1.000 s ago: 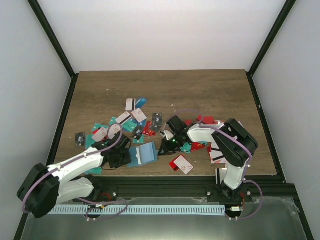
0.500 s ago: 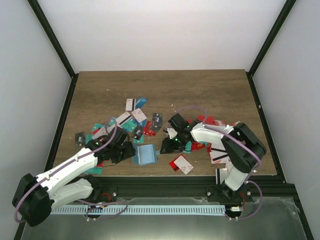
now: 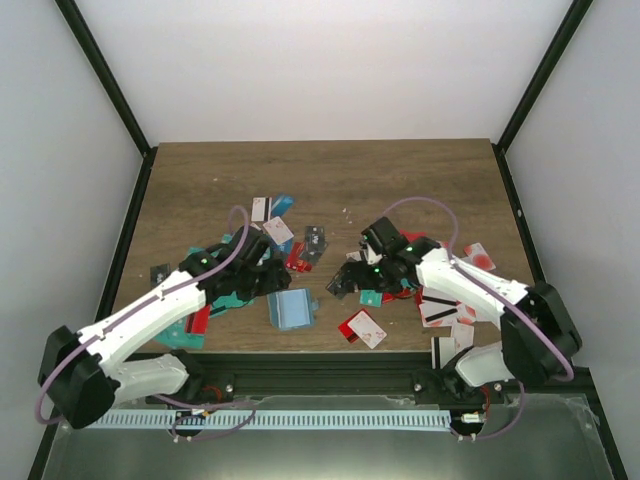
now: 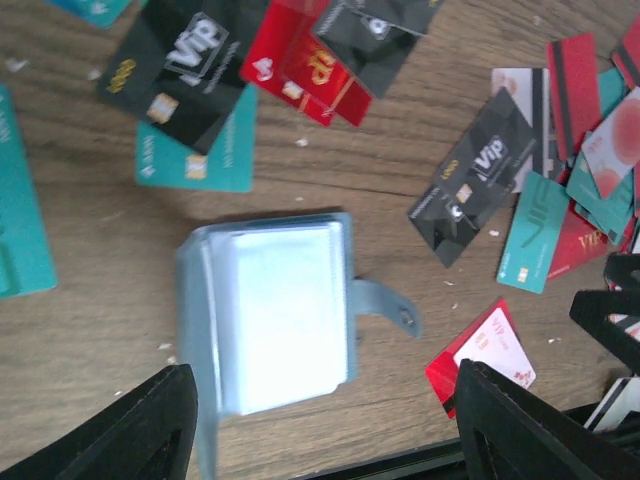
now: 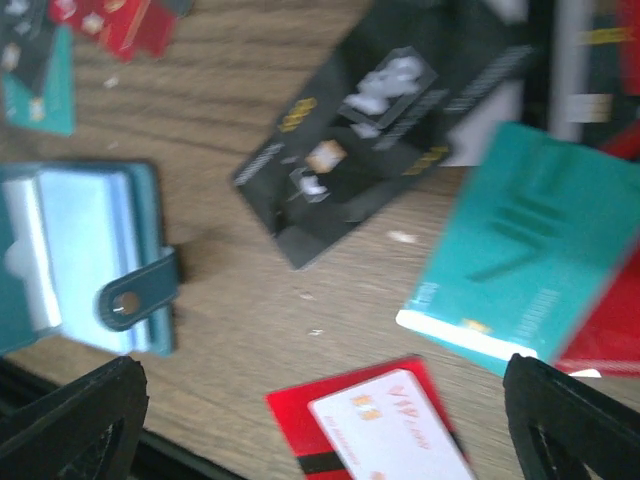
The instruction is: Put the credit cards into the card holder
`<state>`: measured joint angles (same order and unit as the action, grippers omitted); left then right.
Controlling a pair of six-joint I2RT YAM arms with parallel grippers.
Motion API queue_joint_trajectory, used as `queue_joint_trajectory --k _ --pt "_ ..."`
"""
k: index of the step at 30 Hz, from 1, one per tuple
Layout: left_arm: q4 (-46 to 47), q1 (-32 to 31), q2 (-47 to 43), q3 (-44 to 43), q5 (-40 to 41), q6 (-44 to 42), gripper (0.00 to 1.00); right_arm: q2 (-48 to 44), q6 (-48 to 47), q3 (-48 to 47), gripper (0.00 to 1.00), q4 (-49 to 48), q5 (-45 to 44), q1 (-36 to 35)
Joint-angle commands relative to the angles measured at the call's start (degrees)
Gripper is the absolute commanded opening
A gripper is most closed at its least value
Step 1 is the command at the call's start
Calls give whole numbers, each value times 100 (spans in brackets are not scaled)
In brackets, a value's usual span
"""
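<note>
**A:** Item one, left hand (image 3: 257,274): released, holding nothing. Item two, card holder (image 4: 280,310): lying open on the bench (image 3: 400,180), near its front edge.

**B:** We list credit cards (image 4: 190,55) scattered loose around it; any inside, we cannot tell. Right hand (image 3: 345,284): released, empty. We judge that most of the filing is still to do.

Glossy plastic credit cards (image 4: 180,60), matt wood-grain table (image 4: 100,330)

Both arms reach inward — left end effector (image 3: 262,277) and right end effector (image 3: 347,281) angled down, jaws wide apart.
</note>
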<state>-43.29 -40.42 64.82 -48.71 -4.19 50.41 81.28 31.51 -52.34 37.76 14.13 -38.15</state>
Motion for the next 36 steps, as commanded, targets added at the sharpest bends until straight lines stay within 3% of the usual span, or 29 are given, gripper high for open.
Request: queue_joint_trajectory --k 1,6,18,30,36 --pt "106 -198 536 -555 -74 -576 73 -516 343 230 100 516 -877 336" --pt "582 -391 1238 -1112 -474 -925 73 -947 376 321 100 437 -1048 823" --pt "2041 -567 3685 -2869 -1883 -1172 71 -879 305 884 96 -756 1103 2968" --pt "1634 -562 6763 -6244 -2938 -1694 69 65 399 1029 77 -1544 1480 3681" --pt "1531 -562 7494 -6911 -3147 -1702 69 400 469 1005 72 -1721 1497 3745"
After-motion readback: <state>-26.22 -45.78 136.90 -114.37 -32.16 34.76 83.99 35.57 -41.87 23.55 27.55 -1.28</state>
